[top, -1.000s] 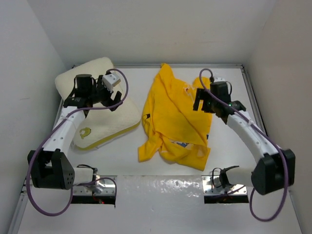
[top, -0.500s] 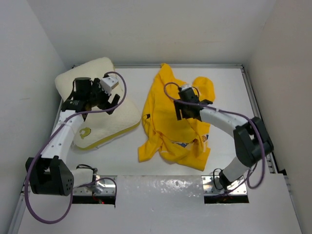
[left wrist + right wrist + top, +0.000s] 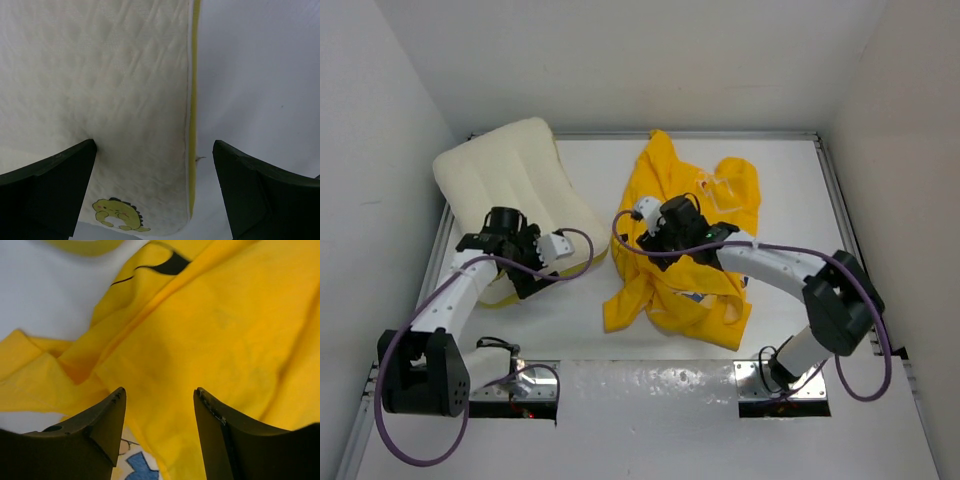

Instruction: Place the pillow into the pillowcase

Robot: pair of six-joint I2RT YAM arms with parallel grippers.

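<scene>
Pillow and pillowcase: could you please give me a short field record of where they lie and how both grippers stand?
pillow: far left of the table, wholly outside the case
pillowcase: crumpled at centre, beside the pillow
left gripper: open, over the pillow's yellow-banded edge
right gripper: open, over pillowcase fabric, nothing gripped
task state: insertion not yet begun

Lighting is bright, even and diffuse, from overhead. Shadows on the table (image 3: 570,330) are faint and soft-edged; its near edge shows patchy glare. Wrist views blur slightly in the near foreground.
</scene>
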